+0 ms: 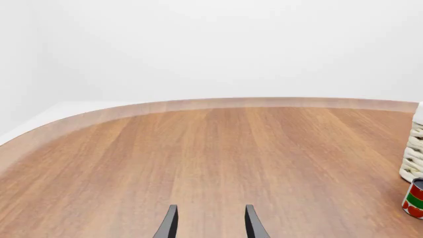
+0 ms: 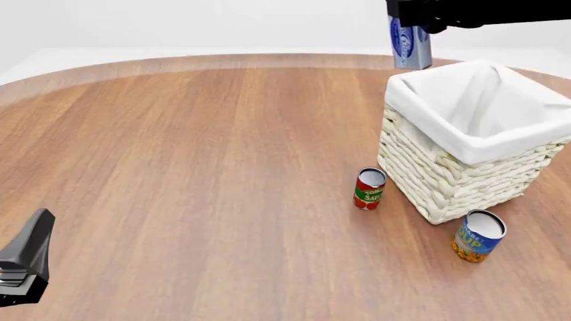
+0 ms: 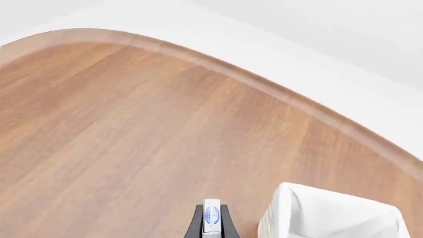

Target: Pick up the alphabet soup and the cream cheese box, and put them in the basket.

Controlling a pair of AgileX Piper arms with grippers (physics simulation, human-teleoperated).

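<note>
We find the right claw (image 2: 412,28) clamped on the small white-and-blue cream cheese box (image 2: 410,45), held high, just left of the large off-white wicker basket (image 2: 446,180) with white cloth lining; we judge it not yet over the opening, nothing delivered; the blue-labelled alphabet soup can (image 2: 477,237) stands on the table, well below and nearer than that claw, untouched. The left claw (image 1: 210,223) is apart, empty. Legible: partial "SOUP"; a small red-and-green can (image 2: 368,189) reads "TOMATO".

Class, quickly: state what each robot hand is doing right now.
Left hand: open, holding nothing.
Right hand: closed on the cream cheese box, raised above the table beside the basket.
</note>
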